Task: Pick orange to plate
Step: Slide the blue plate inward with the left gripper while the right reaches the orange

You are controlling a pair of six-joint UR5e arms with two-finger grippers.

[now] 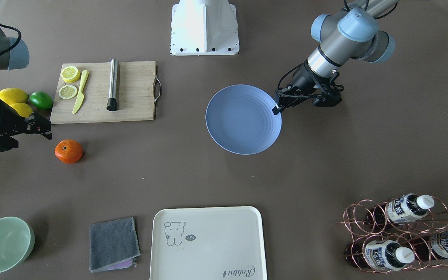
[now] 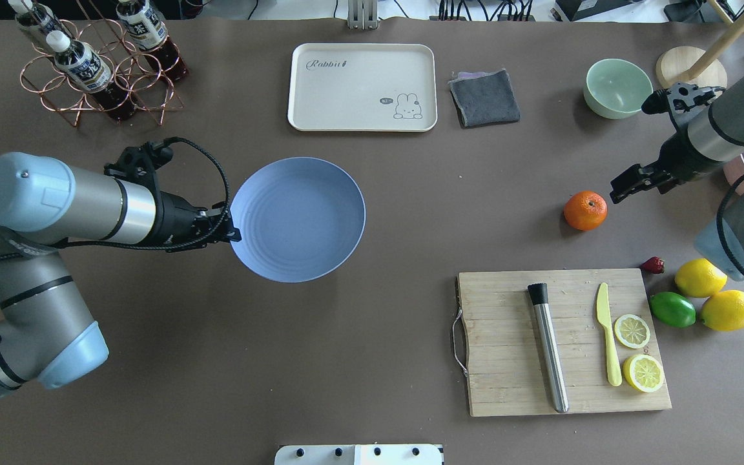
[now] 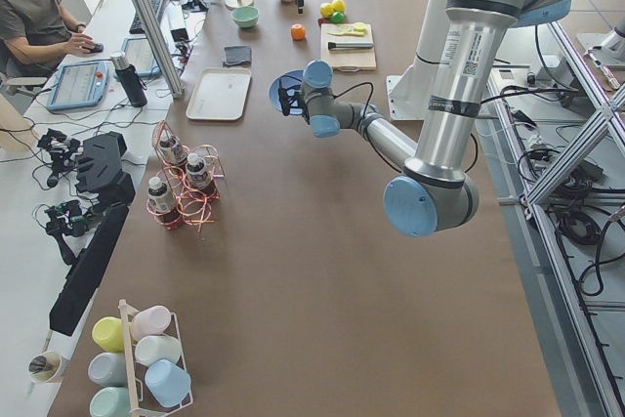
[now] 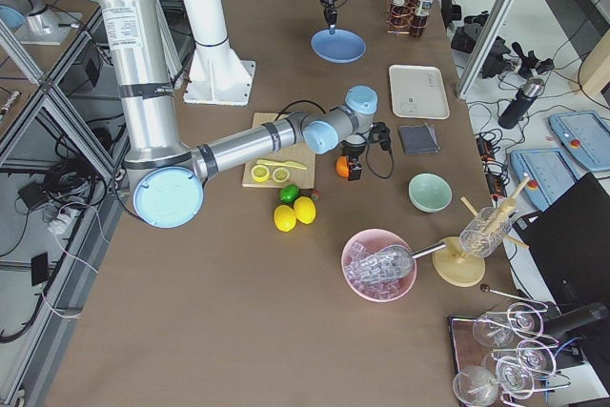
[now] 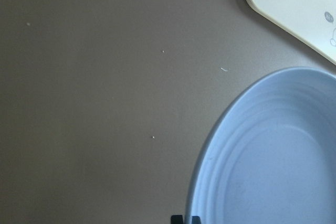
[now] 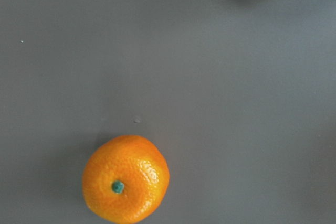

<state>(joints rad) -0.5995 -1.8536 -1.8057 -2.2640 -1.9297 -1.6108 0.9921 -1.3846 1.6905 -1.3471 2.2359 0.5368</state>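
Note:
The orange (image 2: 585, 210) lies on the brown table, its green stem dot facing up in the right wrist view (image 6: 126, 178). My right gripper (image 2: 626, 183) hovers just to the right of it in the overhead view, apart from it, jaws open and empty. The pale blue plate (image 2: 298, 219) is held up above mid-table, far to the orange's left. At its left rim my left gripper (image 2: 233, 234) is shut; its tips (image 5: 186, 219) show close together at the rim. They pinch the rim.
A wooden cutting board (image 2: 507, 336) with a metal rod, yellow knife and lemon slices lies near the orange. Two lemons (image 2: 727, 310), a lime (image 2: 672, 309), a mint bowl (image 2: 617, 87), a cream tray (image 2: 362, 87), a grey cloth (image 2: 485, 97) and a bottle rack (image 2: 94, 64) stand around.

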